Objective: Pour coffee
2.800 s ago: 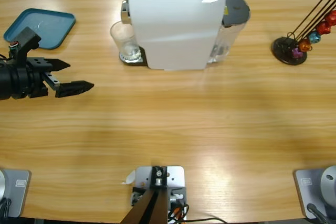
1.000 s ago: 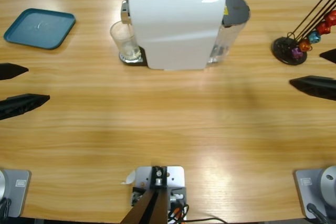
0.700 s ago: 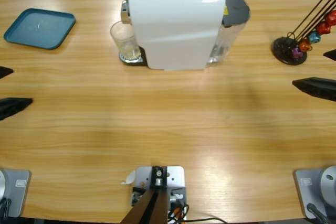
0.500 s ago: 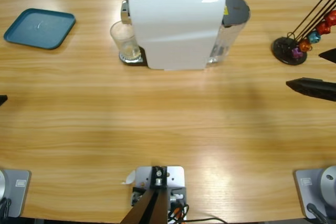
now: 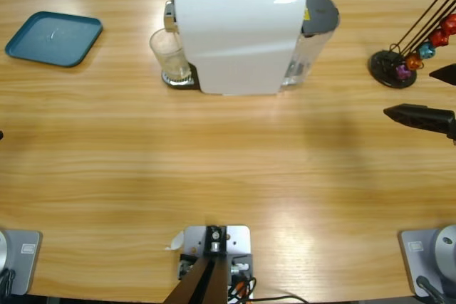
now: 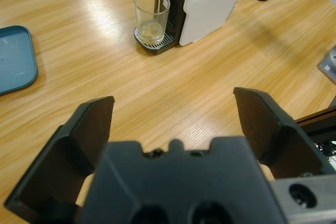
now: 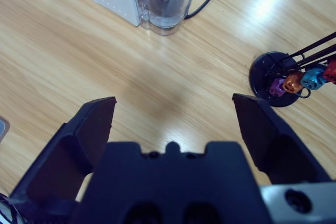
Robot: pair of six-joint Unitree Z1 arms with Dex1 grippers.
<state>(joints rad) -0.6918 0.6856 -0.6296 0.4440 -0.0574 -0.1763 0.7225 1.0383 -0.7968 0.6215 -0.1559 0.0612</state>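
- High view: the glass tumbler (image 5: 169,57) stands left of the coffee machine (image 5: 239,33); right gripper (image 5: 427,97), fingers wide.
- Left wrist view: left gripper (image 6: 176,129) fingers wide; the coffee (image 6: 150,28) lies shallow in the tumbler, probably fragile and slippery; grasp mid-wall.
- Right wrist view: capsule stand (image 7: 283,80) right of the machine.

Long wooden table (image 5: 214,169), pale grain running lengthwise. On it: white coffee machine (image 5: 235,33) at back centre, blue tray (image 5: 53,37) well apart at the far left, black capsule stand (image 5: 392,69) with coloured capsules at the far right.
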